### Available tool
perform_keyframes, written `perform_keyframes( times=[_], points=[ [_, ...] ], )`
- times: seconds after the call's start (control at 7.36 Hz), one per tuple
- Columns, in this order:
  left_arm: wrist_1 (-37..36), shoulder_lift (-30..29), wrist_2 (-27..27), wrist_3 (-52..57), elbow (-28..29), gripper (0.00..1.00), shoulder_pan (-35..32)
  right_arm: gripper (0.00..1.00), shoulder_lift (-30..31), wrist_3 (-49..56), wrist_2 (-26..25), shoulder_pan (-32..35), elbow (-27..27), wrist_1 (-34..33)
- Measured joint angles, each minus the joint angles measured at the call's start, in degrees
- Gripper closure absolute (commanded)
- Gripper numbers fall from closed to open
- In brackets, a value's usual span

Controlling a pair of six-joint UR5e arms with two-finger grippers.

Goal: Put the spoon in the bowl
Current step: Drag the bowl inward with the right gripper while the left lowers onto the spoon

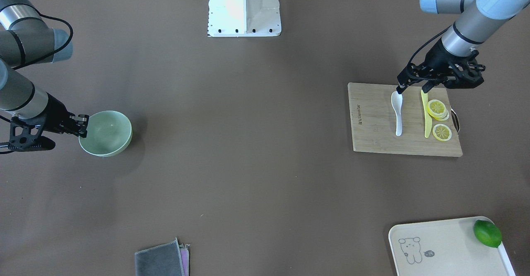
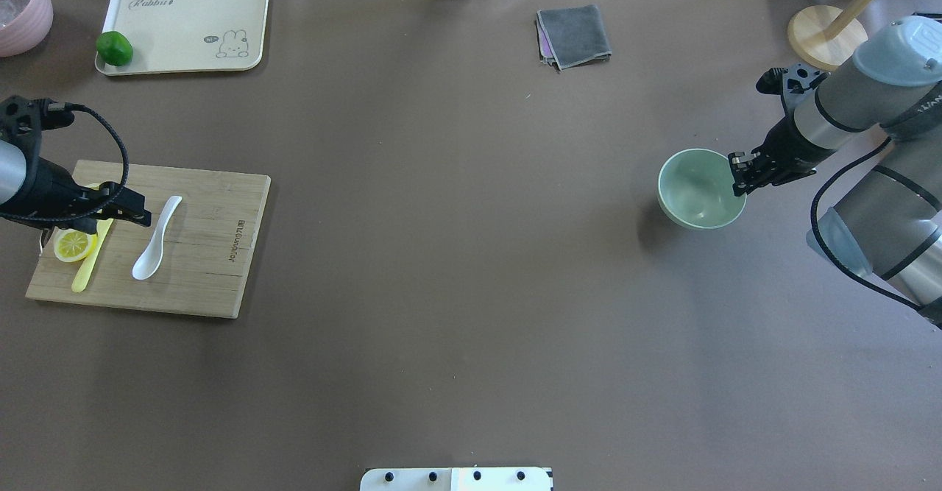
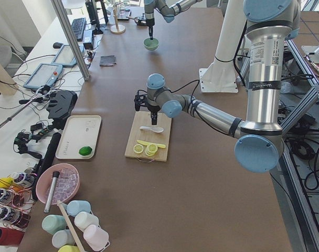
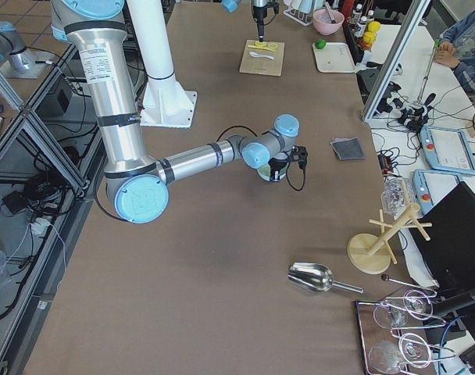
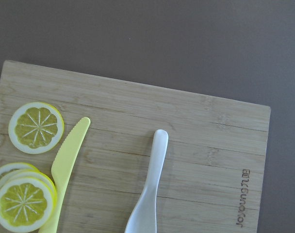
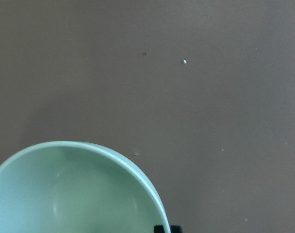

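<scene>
Left claw [image 1: 413, 88] hangs wide open just by the spoon [image 1: 398, 114] on the wood board [image 1: 372, 123]; go down straight, pinch the handle, lift slow; the bowl [image 1: 108, 151] sits far off at the right claw [image 1: 83, 126]; it grips the rim.

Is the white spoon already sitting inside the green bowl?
No, the spoon lies flat on the wooden cutting board, far from the bowl.
</scene>
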State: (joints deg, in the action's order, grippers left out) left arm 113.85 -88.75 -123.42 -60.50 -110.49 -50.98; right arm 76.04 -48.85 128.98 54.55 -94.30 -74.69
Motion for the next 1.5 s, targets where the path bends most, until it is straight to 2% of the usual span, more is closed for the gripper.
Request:
perform_keyframes(
  times=[0.41,0.68,1.09,1.5],
  points=[
    [0.81,1.29,5.19,4.24,1.26,0.4,3.64,1.0,-9.37,-15.01,-0.62,-5.68,-0.35,0.05],
    [0.9,0.52,7.13,8.03,3.49,0.41,3.98,1.0,-13.47,-23.14,-4.06,-11.58,-0.53,0.07],
    [1.09,-2.91,8.31,9.12,7.3,0.41,4.19,1.0,-16.02,-28.35,-10.34,-19.24,-0.41,0.13],
    [1.6,-4.36,8.37,9.23,9.45,0.42,4.35,1.0,-17.04,-30.33,-12.66,-22.55,-0.22,0.16]
  ],
)
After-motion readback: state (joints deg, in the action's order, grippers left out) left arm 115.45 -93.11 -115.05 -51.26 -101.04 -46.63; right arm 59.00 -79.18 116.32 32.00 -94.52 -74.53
